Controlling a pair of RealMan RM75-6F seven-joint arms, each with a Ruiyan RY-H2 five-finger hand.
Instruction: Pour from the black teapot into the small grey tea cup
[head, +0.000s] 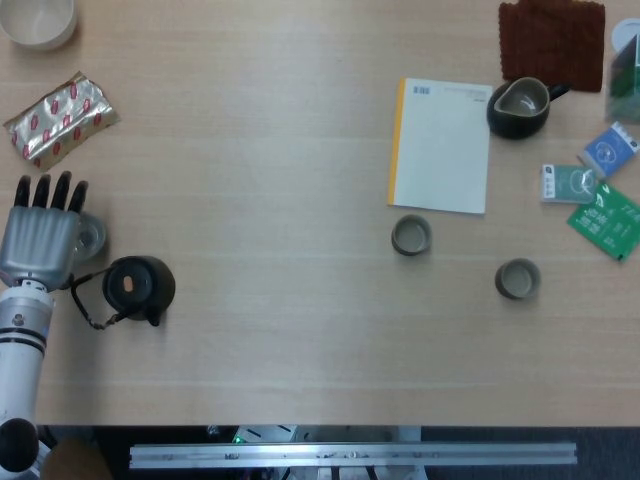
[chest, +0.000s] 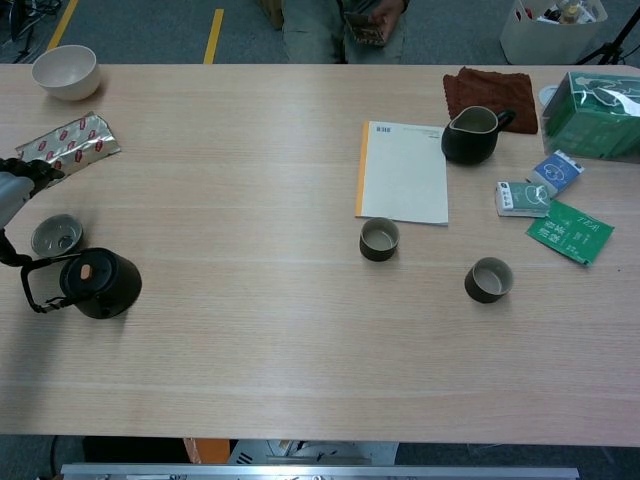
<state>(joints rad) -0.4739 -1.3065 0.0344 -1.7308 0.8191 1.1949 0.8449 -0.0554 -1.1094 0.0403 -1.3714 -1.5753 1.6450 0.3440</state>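
Left hand (head: 40, 240) fingers lying extended side by side, holding nothing, hovering just left of the black teapot (head: 138, 287), whose handle faces it. Two grey cups (head: 410, 236) are sitting well apart, so target unclear.

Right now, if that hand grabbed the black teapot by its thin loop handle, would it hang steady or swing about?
The black teapot would probably swing: its thin wire handle looks hinged and lies flopped to one side. The squat, dark body suggests it is heavy for its size. Its wide base makes tipping unlikely if the left hand nudges it.
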